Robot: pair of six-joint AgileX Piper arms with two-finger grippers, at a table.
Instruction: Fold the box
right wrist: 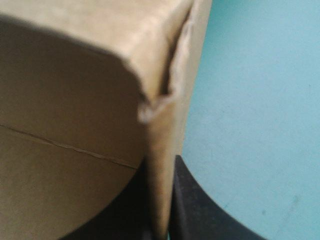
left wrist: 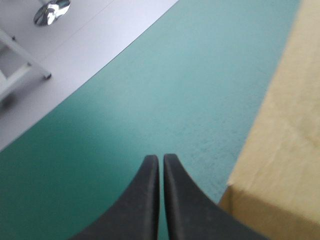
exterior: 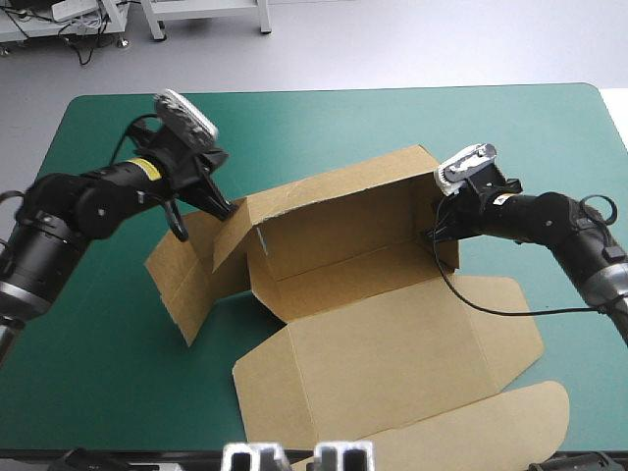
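Rising at mid-table: brown box [exterior: 373, 324] half formed

The lid [exterior: 392, 378] lies flat toward the near edge; behind it the walls stand around bare board. The right gripper [right wrist: 162, 167] pinches the right wall [exterior: 439, 201] between its fingers. The left gripper [left wrist: 161, 159], clenched shut, sits beside the left wall [exterior: 231, 243]. Teal-green cover [exterior: 324, 128] stretches beyond.
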